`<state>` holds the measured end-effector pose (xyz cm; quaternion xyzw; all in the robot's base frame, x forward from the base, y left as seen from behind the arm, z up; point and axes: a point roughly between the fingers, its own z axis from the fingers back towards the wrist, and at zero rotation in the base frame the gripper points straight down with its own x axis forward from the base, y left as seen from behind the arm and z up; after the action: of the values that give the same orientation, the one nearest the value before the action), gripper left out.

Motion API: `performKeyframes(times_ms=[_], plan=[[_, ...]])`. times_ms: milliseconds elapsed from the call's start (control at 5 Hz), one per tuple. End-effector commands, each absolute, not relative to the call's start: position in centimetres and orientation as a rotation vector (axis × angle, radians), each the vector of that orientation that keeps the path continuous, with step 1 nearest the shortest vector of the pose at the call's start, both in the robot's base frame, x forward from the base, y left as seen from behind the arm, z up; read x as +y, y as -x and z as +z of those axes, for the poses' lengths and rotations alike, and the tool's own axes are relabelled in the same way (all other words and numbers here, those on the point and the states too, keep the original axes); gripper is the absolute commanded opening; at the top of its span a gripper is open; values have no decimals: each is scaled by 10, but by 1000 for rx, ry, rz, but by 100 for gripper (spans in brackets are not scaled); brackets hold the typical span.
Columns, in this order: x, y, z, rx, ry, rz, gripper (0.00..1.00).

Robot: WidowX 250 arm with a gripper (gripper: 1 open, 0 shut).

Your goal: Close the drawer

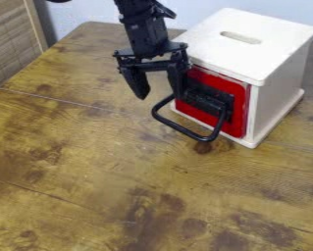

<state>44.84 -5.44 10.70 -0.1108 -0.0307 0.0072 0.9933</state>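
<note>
Camera view: cream cube (257,59) sits at right on the wooden bench (80,167). Drawer (209,98) is in the cube's left face, red front nearly flush with the frame; whether fully seated, cannot tell. Its black loop handle (187,118) juts out and down toward the bench. Claw (155,80) hangs just left of the drawer front, above the handle, fingers spread, grasping nothing, apparently clear of the handle. Drawer lies right of the claw; its slide axis runs left-right into the cube, so any remaining push goes rightward.
</note>
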Motion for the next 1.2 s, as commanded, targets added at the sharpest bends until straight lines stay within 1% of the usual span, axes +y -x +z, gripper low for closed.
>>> performKeyframes(times_ms=[0,200,400,600,800,1000], plan=[[-46,-460,144,-161,221,32,100],[-41,-468,130,-144,219,56,100],[-34,-466,122,-120,213,56,100],[-33,-459,121,-99,209,32,100],[-40,-451,124,-79,198,-8,100],[-57,-448,135,-97,211,5,100]])
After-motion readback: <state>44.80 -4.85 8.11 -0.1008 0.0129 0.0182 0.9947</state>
